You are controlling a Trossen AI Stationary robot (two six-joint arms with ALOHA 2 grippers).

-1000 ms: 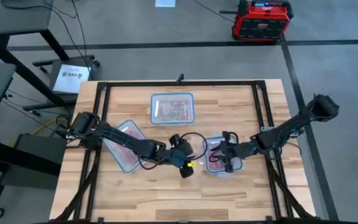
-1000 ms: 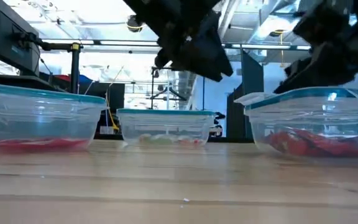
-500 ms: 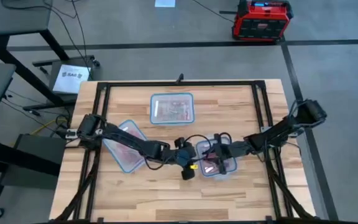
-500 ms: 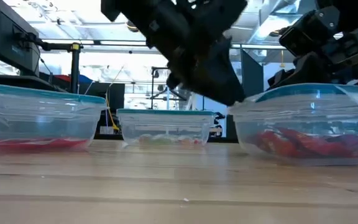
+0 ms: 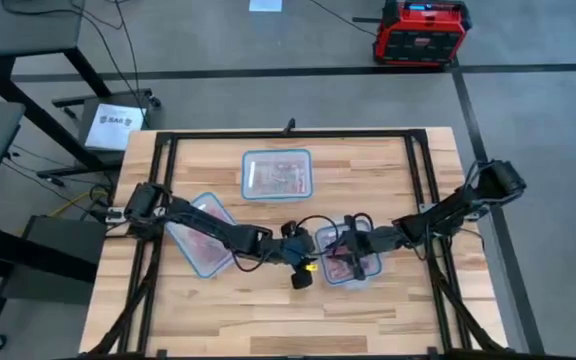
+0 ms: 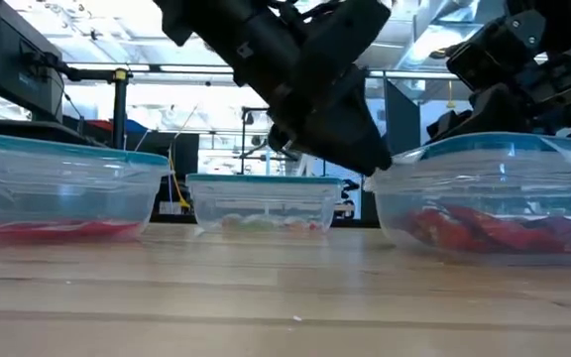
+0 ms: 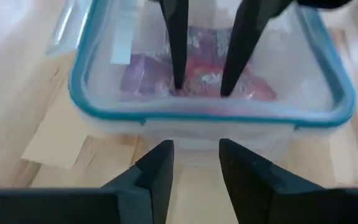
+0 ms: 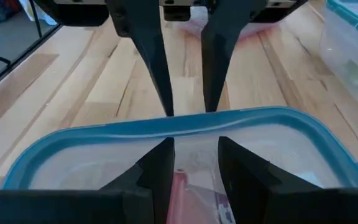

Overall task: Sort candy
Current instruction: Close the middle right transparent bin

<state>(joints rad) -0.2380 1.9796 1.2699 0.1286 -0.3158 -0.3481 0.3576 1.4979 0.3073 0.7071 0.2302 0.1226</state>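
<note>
Both arms meet at the near container

We see the table [image 5: 268, 300] carrying three clear containers; taking the near container [image 5: 353, 264] as landmark, the left gripper [image 5: 306, 262] waits just outside its wall and the right gripper [image 5: 346, 253] hangs over its inside, both with fingers parted and holding nothing. The candy [image 7: 210, 78], red and pink packets, lies on its floor, probably the next pick; more candy sits in the other two containers farther off.

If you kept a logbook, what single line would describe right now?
left end effector: open, outside near container rim | right end effector: open, over candy inside | two other containers: untouched
</note>
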